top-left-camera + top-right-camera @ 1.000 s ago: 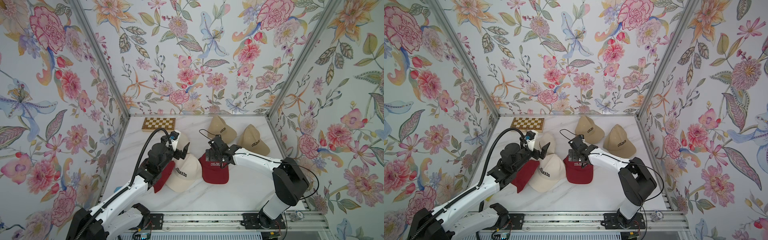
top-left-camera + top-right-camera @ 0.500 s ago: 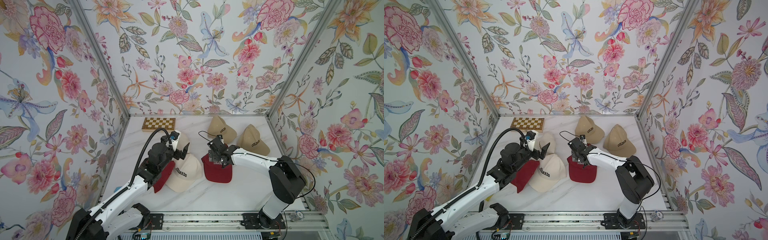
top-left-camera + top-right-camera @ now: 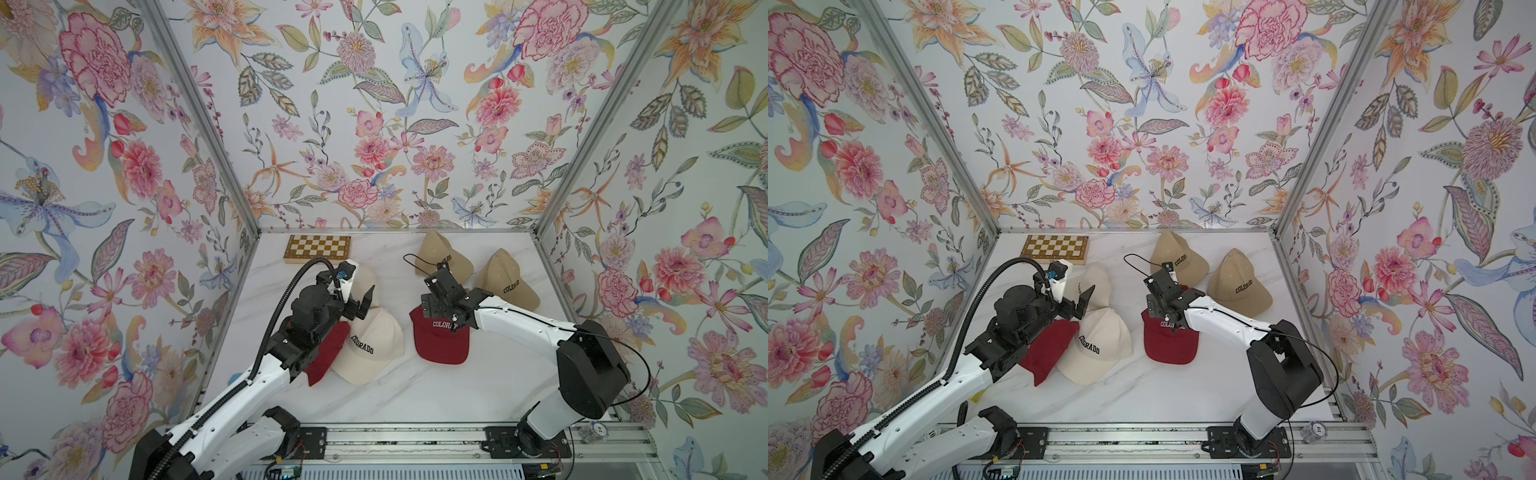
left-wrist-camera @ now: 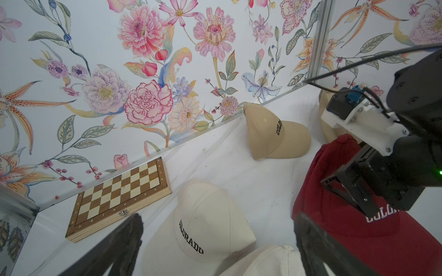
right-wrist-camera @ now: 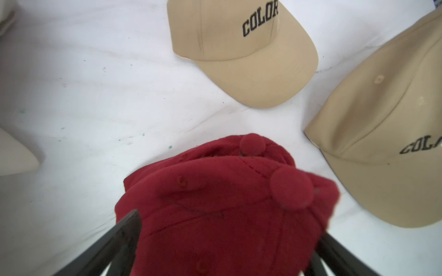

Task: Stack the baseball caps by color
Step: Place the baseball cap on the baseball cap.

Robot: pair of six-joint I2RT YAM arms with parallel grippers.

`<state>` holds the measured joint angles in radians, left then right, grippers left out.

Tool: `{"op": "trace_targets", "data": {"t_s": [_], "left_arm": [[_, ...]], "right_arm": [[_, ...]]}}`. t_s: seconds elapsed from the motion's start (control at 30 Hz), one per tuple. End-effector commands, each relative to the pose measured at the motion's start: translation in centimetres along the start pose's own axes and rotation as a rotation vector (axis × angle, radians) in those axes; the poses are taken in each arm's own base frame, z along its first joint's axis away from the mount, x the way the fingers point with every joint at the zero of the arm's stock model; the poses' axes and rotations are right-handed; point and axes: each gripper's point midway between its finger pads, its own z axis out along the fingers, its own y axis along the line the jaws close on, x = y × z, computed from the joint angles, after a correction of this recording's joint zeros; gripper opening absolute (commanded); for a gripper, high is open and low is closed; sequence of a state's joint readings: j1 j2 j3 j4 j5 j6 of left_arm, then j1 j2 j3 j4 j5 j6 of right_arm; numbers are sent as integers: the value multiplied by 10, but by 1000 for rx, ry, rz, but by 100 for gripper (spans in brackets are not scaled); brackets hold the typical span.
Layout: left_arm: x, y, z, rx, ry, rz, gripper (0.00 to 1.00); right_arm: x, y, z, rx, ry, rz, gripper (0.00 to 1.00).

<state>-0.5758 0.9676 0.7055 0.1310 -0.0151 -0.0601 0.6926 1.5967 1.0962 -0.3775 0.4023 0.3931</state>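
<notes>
Dark red cap (image 5: pixel 227 203) sits between spread jaws of the right gripper (image 5: pixel 227 227); left gripper (image 4: pixel 218 218) hovers, jaws apart.

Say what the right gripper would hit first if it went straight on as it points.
The right gripper would likely meet the red cap first; its crown lies between the open jaws, though depth is unclear.

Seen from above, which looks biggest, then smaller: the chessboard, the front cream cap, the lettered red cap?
1. front cream cap
2. lettered red cap, partly hidden by the right arm
3. chessboard, though it lies farthest back, which may shrink it
</notes>
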Motion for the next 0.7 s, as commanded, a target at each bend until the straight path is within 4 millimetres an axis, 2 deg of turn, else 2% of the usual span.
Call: {"op": "trace_targets", "data": {"t_s": [0.0,0.2,0.33,0.53,0.67], "left_arm": [[-7,6,-5,-27,-3,9,100],[-6,6,-5,-28,17,-6,100],[-8,9,-11,-41,4,-17,100],[-8,13,-22,-57,2,-24,100],[-8,16,-30,-67,1,-28,100]], "right_arm": [[-3,8,-3,-73,-13,-15,99],[7,17,5,-144,6,3,99],[5,29,8,-194,12,-8,99],[-7,43,-3,-252,-24,-24,99],[-13,46,-10,-264,-34,-30,99]]}}
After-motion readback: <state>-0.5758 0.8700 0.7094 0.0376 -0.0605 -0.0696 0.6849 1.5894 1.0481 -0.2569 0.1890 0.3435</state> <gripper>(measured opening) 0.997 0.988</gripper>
